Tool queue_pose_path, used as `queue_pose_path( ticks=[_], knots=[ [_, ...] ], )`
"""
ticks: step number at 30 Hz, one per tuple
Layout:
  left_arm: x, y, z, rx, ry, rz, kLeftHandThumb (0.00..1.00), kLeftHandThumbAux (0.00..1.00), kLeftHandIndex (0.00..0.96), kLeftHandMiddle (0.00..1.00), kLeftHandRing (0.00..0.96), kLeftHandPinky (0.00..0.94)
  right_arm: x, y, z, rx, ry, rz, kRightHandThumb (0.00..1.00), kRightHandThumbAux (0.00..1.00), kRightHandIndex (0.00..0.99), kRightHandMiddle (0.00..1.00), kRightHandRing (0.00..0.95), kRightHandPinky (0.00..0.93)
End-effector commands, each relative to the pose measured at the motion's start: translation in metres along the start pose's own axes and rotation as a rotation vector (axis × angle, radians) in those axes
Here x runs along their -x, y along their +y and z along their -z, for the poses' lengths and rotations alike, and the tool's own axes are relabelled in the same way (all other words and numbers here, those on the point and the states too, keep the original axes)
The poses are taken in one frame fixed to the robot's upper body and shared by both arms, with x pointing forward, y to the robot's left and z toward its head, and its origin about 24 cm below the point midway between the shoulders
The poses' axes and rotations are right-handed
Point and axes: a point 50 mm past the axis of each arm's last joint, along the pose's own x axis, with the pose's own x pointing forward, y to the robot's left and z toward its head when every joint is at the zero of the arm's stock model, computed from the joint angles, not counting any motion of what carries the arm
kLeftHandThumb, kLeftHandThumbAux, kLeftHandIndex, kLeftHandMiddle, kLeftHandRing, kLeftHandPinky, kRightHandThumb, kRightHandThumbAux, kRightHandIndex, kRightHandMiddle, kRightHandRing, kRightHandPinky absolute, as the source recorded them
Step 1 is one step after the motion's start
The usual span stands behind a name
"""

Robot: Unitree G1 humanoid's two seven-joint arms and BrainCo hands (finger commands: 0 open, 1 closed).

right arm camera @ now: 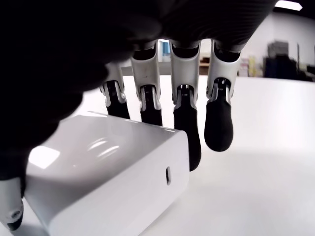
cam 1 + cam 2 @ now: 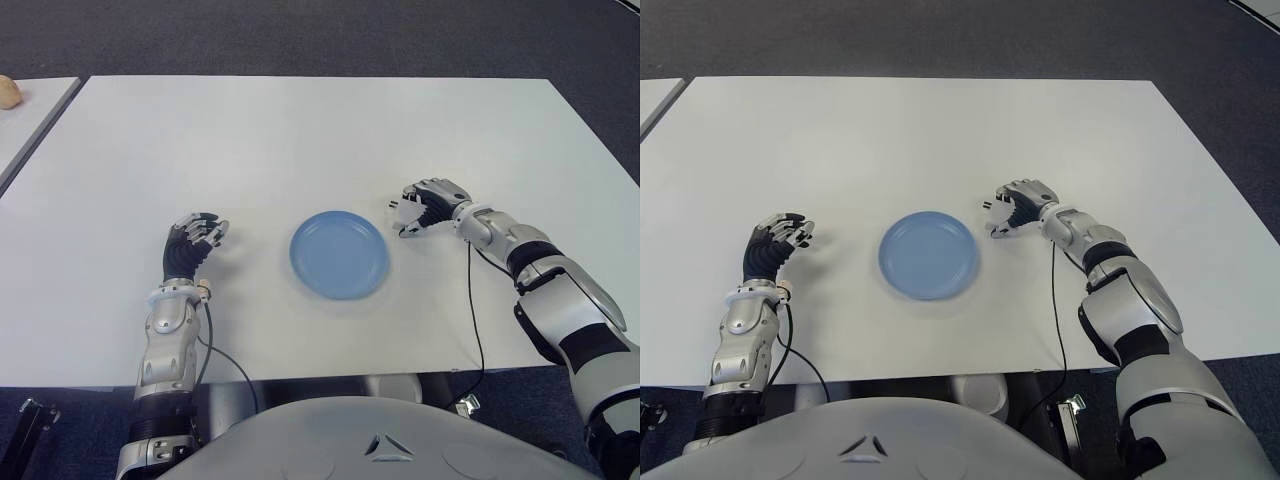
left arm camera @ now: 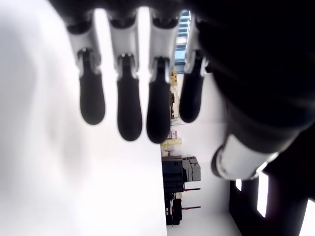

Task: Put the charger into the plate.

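1. I see the charger (image 1: 106, 174), a white block with rounded edges, sitting within my right hand (image 2: 425, 208), just right of the plate and not in it.
2. In the right wrist view my fingers (image 1: 187, 132) curl down over the charger's far side with the thumb on its near side, so the hand is closing on it. I cannot tell whether it is lifted off the table.
3. The blue plate (image 2: 339, 254) lies flat at the middle of the white table (image 2: 300, 140), between my two hands, with nothing in it.
4. My left hand (image 2: 195, 238) shows to the left of the plate, well apart from it, fingers loosely bent and holding nothing.
5. A second table edge shows at the far left.
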Motion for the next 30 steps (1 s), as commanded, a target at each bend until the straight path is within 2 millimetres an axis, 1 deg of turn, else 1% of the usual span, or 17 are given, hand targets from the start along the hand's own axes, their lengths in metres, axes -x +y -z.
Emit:
queue_pose_path(
  ticks=[1,8,12,22,24,27,30],
  knots=[
    [-0.001,0.001,0.000,-0.003,0.008,-0.016,0.701,0.723,0.428,0.525,0.533,0.515,0.002,0.013,-0.002,-0.093,-0.011,-0.072,0.842,0.682,0.415,0.579,0.741,0.739],
    [-0.001,0.000,0.000,0.009,0.005,-0.028,0.702,0.723,0.427,0.522,0.526,0.505,-0.003,0.002,-0.004,-0.182,-0.004,-0.086,0.843,0.683,0.419,0.574,0.776,0.782],
    [-0.001,-0.001,0.000,0.014,0.007,-0.035,0.702,0.723,0.427,0.522,0.524,0.503,-0.005,-0.001,-0.005,-0.215,0.013,-0.083,0.843,0.682,0.423,0.571,0.801,0.813],
    [-0.003,-0.001,0.001,0.014,0.004,-0.047,0.703,0.723,0.428,0.524,0.529,0.512,-0.012,-0.012,-0.013,-0.306,0.005,-0.011,0.845,0.679,0.430,0.565,0.835,0.841],
    [-0.003,-0.001,0.001,0.015,0.002,-0.046,0.703,0.723,0.427,0.524,0.531,0.514,-0.013,-0.017,-0.016,-0.311,-0.013,0.006,0.846,0.678,0.431,0.566,0.840,0.847],
    [-0.004,-0.001,0.001,0.029,-0.009,-0.036,0.704,0.722,0.427,0.526,0.537,0.522,-0.016,-0.039,-0.028,-0.321,-0.071,0.091,0.846,0.677,0.433,0.563,0.850,0.857],
    [-0.005,-0.001,0.001,0.036,-0.010,-0.035,0.704,0.722,0.428,0.531,0.543,0.526,-0.015,-0.046,-0.032,-0.318,-0.090,0.134,0.846,0.676,0.433,0.558,0.858,0.863]
  ],
)
